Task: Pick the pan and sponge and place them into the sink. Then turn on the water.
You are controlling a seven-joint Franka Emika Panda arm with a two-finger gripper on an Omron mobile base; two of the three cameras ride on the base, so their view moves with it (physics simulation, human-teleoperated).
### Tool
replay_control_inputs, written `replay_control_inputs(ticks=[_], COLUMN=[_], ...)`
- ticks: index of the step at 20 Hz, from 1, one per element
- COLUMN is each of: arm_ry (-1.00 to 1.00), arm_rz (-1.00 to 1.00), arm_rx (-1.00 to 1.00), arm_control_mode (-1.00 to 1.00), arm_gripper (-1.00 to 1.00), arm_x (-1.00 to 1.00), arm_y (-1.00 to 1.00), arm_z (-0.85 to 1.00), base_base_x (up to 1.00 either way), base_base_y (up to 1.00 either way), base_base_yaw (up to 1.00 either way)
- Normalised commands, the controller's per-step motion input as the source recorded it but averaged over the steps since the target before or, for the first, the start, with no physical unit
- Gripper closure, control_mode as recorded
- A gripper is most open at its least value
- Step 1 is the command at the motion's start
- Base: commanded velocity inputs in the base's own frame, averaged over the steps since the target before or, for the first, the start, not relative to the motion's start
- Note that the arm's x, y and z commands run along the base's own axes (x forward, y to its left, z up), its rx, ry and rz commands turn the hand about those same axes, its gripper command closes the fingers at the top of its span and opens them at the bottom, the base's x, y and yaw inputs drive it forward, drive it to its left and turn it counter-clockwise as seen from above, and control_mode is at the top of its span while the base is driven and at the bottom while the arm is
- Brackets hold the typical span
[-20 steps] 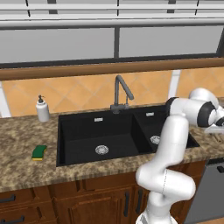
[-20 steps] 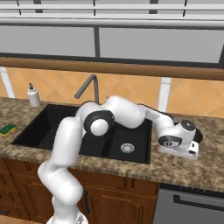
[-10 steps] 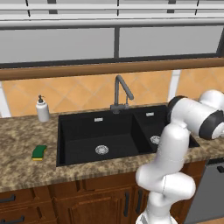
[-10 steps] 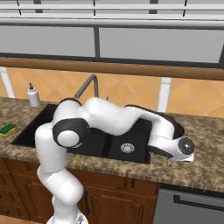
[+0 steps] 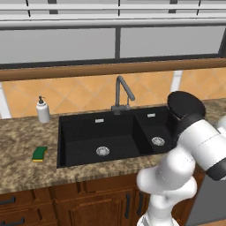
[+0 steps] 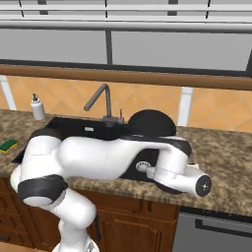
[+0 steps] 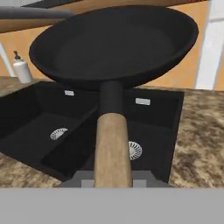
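Pan [image 7: 114, 43], handle in claw [image 7: 113, 180], hangs above sink's [image 7: 174, 127] narrow basin.

1. Frying pan [image 7: 113, 43]: black bowl, black neck, tan wood-toned handle grip
2. Double-basin sink [image 5: 84, 137]: matte black; round silver drains
3. Sponge [image 5: 39, 153]: green top, yellow edge
4. Counter [image 5: 22, 145]: speckled brown granite
5. Soap dispenser [image 5: 43, 110]: white
6. Faucet [image 5: 122, 95]: grey
7. Backsplash [image 5: 84, 95]: orange tile
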Motion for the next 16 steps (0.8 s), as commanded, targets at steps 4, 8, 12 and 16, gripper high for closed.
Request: replay_control_inputs(ticks=[4, 8, 12, 16], arm_ry=[0.06, 0.2, 0.06, 0.0], arm_rz=[0.42, 0.39, 0.36, 0.3], arm_rx=[0.0, -0.01, -0.04, -0.07], arm_control_mode=[-1.0, -1.0, -1.0, -1.0], arm_gripper=[1.0, 1.0, 1.0, 1.0], arm_x=[-0.01, 0.0, 0.0, 0.0], arm_y=[0.6, 0.9, 1.0, 1.0], arm_z=[0.89, 0.31, 0.0, -0.05], base_base_x=[0.0, 0.0, 0.0, 0.0], base_base_y=[0.0, 0.0, 0.0, 0.0], base_base_yaw=[0.0, 0.0, 0.0, 0.0])
